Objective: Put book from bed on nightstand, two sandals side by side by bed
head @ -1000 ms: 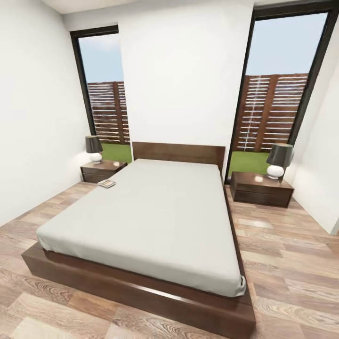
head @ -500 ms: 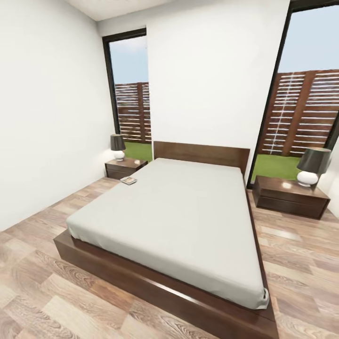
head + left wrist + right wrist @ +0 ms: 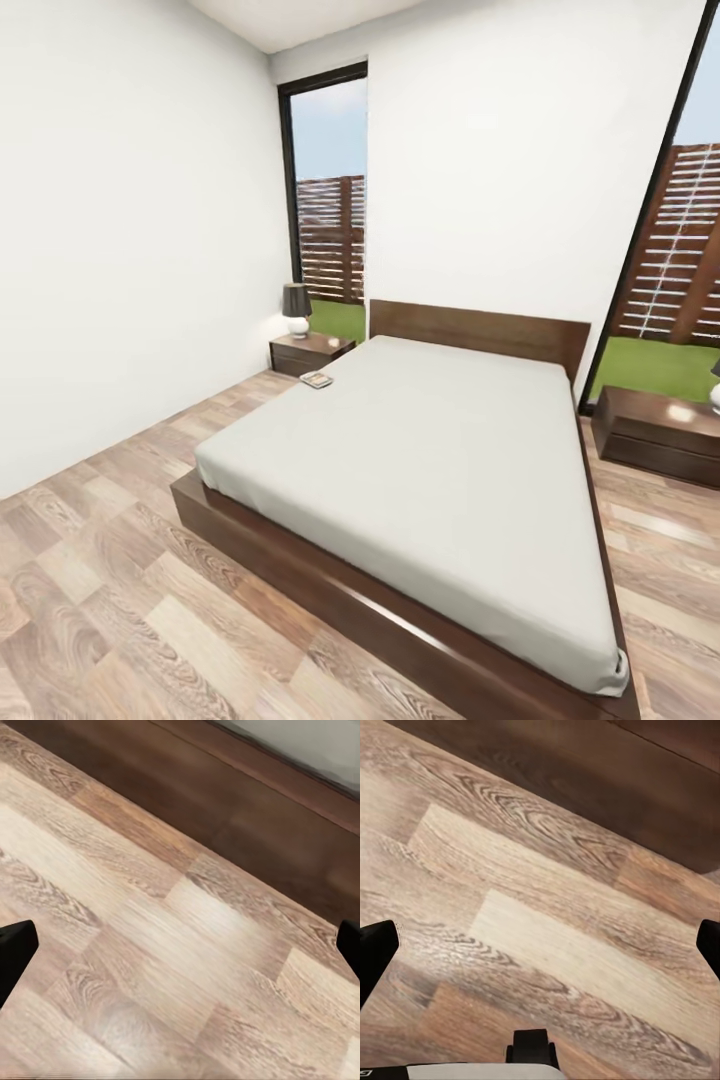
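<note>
- The book (image 3: 316,379) lies at the bed (image 3: 430,470)'s near-headboard corner, beside the lamp-topped nightstand (image 3: 311,353).
- Left gripper (image 3: 180,949) and right gripper (image 3: 540,945) hang wide apart, empty, over floor (image 3: 110,600).

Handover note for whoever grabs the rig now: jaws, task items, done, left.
Left gripper: open, empty, over bare floor by the bed frame.
Right gripper: open, empty, over floor.
Book: on the bed, at the mattress corner nearest the left nightstand. Right nightstand sits across the bed.
Sandals: not spotted yet.
Done: nothing.
Left: book onto a nightstand; find sandals, pair them beside the bed.
</note>
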